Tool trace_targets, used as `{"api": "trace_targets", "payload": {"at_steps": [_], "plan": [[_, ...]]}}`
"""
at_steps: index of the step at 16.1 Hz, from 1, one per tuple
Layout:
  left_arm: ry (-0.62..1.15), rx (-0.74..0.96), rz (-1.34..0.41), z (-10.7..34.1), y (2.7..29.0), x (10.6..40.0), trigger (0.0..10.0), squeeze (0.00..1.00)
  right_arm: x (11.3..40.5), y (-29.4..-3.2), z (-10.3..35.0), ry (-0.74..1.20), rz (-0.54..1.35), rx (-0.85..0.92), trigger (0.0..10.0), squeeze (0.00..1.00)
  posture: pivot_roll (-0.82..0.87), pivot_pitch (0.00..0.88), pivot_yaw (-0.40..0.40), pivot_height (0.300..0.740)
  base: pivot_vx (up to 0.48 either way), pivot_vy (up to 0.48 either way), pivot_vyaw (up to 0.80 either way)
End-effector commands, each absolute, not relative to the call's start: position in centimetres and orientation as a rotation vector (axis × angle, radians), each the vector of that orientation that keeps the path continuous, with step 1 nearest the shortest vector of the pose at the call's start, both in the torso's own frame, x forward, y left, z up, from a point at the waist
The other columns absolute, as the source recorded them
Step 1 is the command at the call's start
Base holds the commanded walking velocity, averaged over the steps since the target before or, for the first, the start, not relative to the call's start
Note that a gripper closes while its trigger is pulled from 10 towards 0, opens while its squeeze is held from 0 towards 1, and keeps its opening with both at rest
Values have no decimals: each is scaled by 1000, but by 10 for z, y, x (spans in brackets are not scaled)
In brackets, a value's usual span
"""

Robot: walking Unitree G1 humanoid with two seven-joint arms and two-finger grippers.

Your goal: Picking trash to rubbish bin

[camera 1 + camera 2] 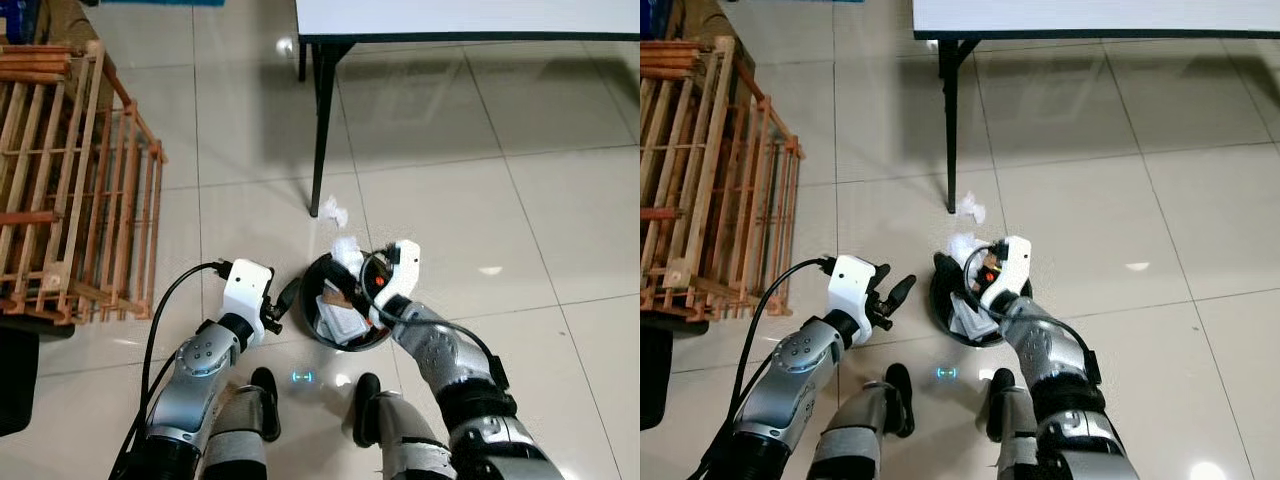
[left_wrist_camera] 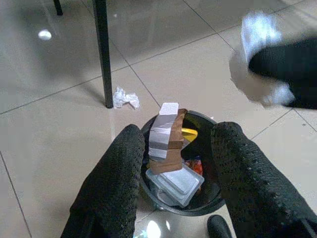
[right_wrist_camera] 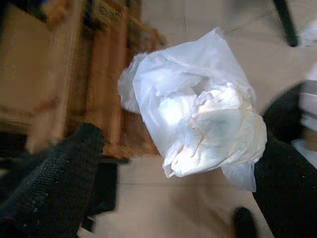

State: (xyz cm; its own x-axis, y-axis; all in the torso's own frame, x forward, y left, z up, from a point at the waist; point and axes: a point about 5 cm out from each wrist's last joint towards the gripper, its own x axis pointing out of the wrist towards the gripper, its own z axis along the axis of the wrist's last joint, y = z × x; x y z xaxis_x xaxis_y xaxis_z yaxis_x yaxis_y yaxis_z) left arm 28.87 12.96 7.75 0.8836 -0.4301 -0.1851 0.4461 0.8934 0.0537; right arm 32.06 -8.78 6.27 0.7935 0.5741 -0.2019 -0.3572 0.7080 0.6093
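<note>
Crumpled white plastic wrap over the bin

Crumpled white plastic wrap (image 3: 198,114), thin, translucent and creased into a loose ball, sits between the spread black fingers of the right end effector (image 3: 173,163); whether either finger touches it cannot be told. That end effector hovers above the round black rubbish bin (image 2: 198,208) on the glossy tiled floor (image 1: 520,180). Inside the bin lie a clear rectangular plastic tray (image 2: 178,183) and a folded brown-and-silver carton (image 2: 166,139). A second white wad (image 1: 333,211) rests beside the black bench leg (image 1: 322,120). The left end effector (image 2: 173,188) hangs near the bin, textured fingers apart. A slatted wooden crate (image 1: 70,180) stands further left.
</note>
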Motion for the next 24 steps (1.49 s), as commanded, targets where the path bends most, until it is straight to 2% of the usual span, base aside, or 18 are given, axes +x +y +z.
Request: {"api": "trace_targets", "payload": {"at_steps": [1, 2, 5, 6, 9, 12, 16, 19, 20, 24], "plan": [[186, 94, -489, 74, 127, 283, 10000, 0, 312, -96, 50, 435, 500, 537, 10000, 0, -13, 417, -39, 720, 0, 0, 0], [185, 100, -510, 76, 127, 281, 10000, 0, 301, -111, 44, 452, 540, 469, 10000, 0, -13, 421, -39, 720, 0, 0, 0], [194, 108, -530, 75, 130, 278, 10000, 0, 289, -148, 42, 457, 542, 415, 10000, 0, -24, 427, -32, 720, 0, 0, 0], [195, 107, -537, 74, 130, 277, 10000, 0, 286, -151, 44, 454, 572, 423, 10000, 0, -28, 430, -29, 720, 0, 0, 0], [183, 88, -596, 80, 118, 276, 10000, 0, 274, -135, 65, 405, 733, 575, 10000, 0, -32, 438, -18, 720, 0, 0, 0], [168, 99, -653, 87, 112, 274, 10000, 0, 256, -118, 74, 411, 889, 631, 10000, 0, -22, 447, -10, 720, 0, 0, 0], [162, 124, -726, 95, 115, 266, 10000, 0, 241, -121, 79, 451, 936, 678, 10000, 0, -21, 454, -7, 720, 0, 0, 0], [212, 161, -777, 90, 129, 251, 10000, 0, 230, -120, 76, 511, 981, 658, 10000, 0, -16, 460, -11, 720, 0, 0, 0], [263, 163, -818, 87, 142, 236, 10000, 0, 226, -123, 71, 547, 988, 634, 10000, 0, -7, 463, -14, 720, 0, 0, 0], [309, 115, -870, 88, 150, 224, 10000, 0, 227, -138, 67, 583, 953, 690, 10000, 0, 1, 464, -20, 720, 0, 0, 0]]}}
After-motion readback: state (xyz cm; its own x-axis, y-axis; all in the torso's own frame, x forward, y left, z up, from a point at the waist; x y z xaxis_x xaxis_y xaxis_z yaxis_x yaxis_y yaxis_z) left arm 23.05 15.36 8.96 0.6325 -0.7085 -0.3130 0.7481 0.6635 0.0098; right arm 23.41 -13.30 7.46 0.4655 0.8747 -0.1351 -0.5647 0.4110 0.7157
